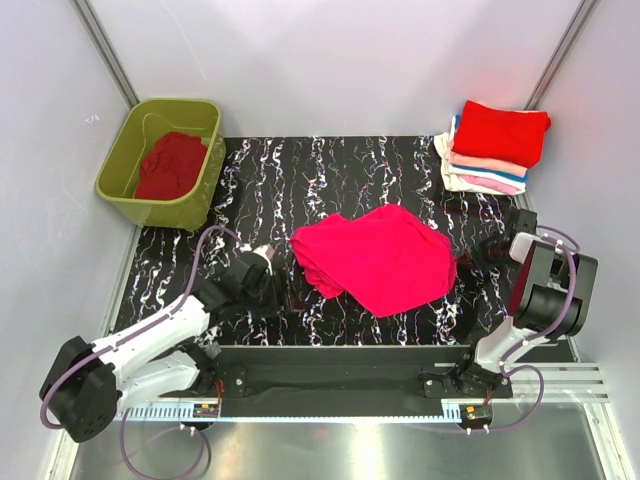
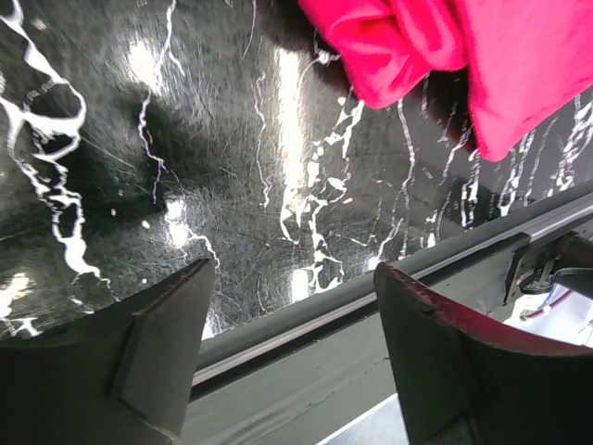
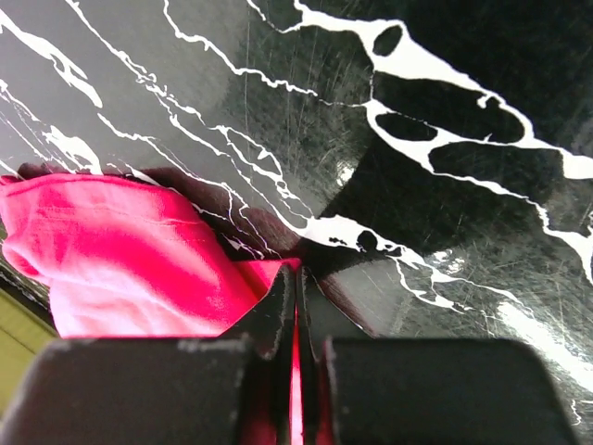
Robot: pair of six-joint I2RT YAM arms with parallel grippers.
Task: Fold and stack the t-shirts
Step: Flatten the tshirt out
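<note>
A magenta-pink t-shirt (image 1: 378, 256) lies crumpled in the middle of the black marbled table (image 1: 330, 170). My right gripper (image 1: 470, 258) is shut on its right edge; in the right wrist view (image 3: 298, 278) a sliver of pink cloth (image 3: 120, 260) shows between the closed fingers. My left gripper (image 1: 285, 298) is open and empty just left of the shirt, low over the table; the shirt's folds (image 2: 435, 46) show at the top of the left wrist view, beyond the gripper (image 2: 292, 306). A stack of folded tees (image 1: 492, 148), red on top, sits at the back right.
An olive-green tub (image 1: 160, 162) at the back left holds a red crumpled t-shirt (image 1: 170, 164). A metal rail (image 1: 340, 352) runs along the table's near edge between the arm bases. White walls close in the sides.
</note>
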